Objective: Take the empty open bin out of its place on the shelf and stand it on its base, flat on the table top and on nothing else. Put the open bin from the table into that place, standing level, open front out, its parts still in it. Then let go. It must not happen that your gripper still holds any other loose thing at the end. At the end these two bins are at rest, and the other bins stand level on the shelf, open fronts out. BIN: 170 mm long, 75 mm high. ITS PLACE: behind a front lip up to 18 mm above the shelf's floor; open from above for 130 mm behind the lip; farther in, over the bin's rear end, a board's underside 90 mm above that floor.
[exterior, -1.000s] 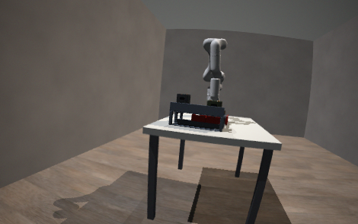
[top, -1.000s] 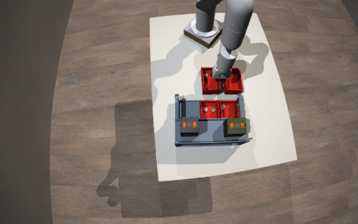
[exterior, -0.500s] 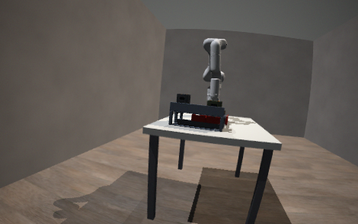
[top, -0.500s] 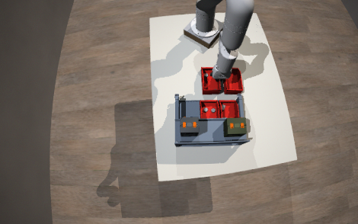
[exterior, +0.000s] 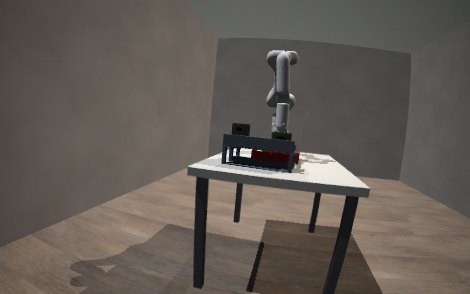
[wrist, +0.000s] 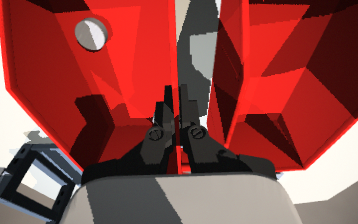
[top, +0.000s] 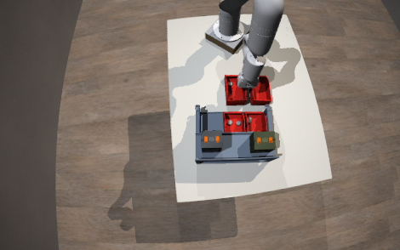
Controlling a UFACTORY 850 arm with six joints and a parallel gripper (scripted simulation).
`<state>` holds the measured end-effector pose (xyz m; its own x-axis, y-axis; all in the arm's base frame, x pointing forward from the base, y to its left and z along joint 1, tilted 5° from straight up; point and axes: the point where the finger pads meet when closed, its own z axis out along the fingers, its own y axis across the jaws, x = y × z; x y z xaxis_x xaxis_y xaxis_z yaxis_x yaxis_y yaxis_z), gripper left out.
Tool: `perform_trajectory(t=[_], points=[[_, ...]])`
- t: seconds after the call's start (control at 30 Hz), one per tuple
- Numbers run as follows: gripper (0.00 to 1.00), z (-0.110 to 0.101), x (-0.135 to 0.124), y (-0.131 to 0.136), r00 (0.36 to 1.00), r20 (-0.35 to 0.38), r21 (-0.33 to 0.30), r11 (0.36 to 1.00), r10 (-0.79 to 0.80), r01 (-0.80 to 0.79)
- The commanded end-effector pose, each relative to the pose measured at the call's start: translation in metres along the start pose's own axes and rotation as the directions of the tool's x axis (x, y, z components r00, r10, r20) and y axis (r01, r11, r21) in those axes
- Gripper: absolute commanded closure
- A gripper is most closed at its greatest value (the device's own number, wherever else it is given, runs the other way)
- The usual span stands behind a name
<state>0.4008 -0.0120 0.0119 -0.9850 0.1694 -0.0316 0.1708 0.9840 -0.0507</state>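
the grey six-joint arm (top: 260, 30) reaches down from its square base plate (top: 211, 39) at the far edge of the white rectangular tabletop (top: 298, 127). its dark two-fingered hand (wrist: 175, 107) is lowered between two red open plastic bins standing side by side on the tabletop, just in front of the shelf.

hand state: the fingers are pressed nearly together on the thin red side wall of the red bin with the grey round part (top: 232, 91); in the wrist view that wall edge runs straight up between the two fingers, one finger inside the bin, the other in the narrow gap between the bins.

that bin holds a grey round part (wrist: 91, 33), seen near its far end. the neighbouring red bin (top: 260, 91) shows no parts in the portion visible; part of it is hidden by the arm. the two bins stand close, a slim strip of tabletop between them.

the blue-grey metal shelf unit (top: 198, 127) stands mid-tabletop. two more red bins with small grey parts (top: 245, 122) sit in its middle and right places; the place at the left shows only shelf floor. on its upper board stand a dark grey box with orange marks (top: 211, 142) and an olive green box with orange marks (top: 263, 142).
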Motion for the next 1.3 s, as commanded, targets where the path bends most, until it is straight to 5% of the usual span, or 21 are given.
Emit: perform_trajectory(t=[0.0, 1.27], points=[[1.00, 0.000, 0.000, 0.000, 0.999, 0.032, -0.001, 1.000, 0.001, -0.001], [1.00, -0.017, 0.000, 0.000, 0.999, 0.032, -0.001, 1.000, 0.001, -0.001]])
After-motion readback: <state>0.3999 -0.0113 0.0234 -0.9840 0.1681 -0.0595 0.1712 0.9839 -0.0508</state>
